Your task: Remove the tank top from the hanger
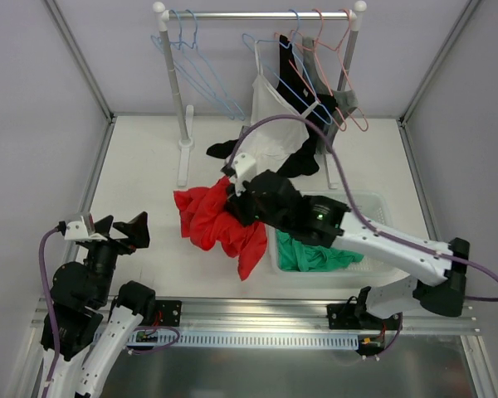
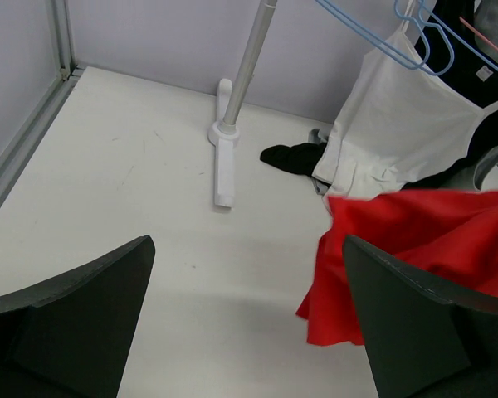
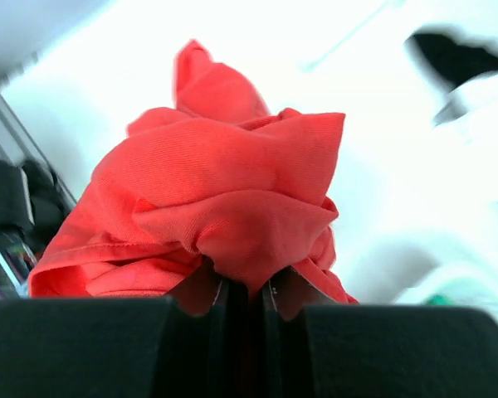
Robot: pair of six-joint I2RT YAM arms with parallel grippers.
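Note:
A bunched red tank top (image 1: 212, 220) hangs from my right gripper (image 1: 232, 195) above the table, off any hanger, its lower end hanging clear of the table. In the right wrist view my right gripper (image 3: 245, 286) is shut on a fold of the red fabric (image 3: 224, 182). My left gripper (image 1: 120, 230) is open and empty at the near left, apart from the cloth. In the left wrist view my left gripper (image 2: 247, 249) frames bare table, with the red tank top (image 2: 407, 240) just beyond its right finger.
A white tank top (image 1: 274, 116) hangs on a blue hanger on the clothes rack (image 1: 176, 83), beside a black garment (image 1: 295, 75). Empty blue hangers (image 1: 195, 66) and a pink one (image 1: 349, 91) hang there. Black cloth (image 1: 222, 149) lies below. A clear basket (image 1: 373, 203) holds green cloth (image 1: 315, 253).

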